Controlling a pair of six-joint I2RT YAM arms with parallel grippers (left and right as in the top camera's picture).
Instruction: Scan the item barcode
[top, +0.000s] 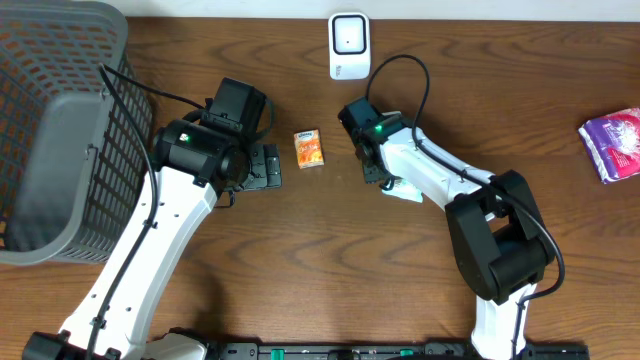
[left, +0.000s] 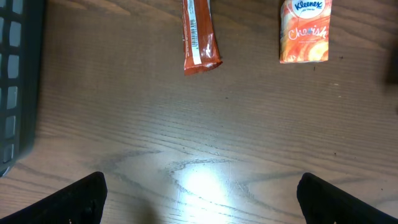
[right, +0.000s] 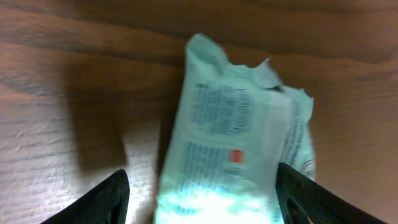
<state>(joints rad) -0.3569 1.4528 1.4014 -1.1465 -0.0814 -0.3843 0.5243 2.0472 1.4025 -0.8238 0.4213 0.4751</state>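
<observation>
The right claw (right: 202, 196) stands open astride a pale green packet (right: 236, 143) lying mid-worktop, print upward. It would be best to close squarely across its width, lift, then face the barcode to the white scanner (top: 348, 45) at the far edge. The left claw (left: 202, 199) hangs open.

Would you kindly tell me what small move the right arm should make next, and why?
Probably shut the right claw on the pale packet: it lies on the table between the claw's open fingers, with a gap on one side, so nothing is gripped yet. The white scanner stands at the far edge, so the packet would have to be lifted to it.
</observation>
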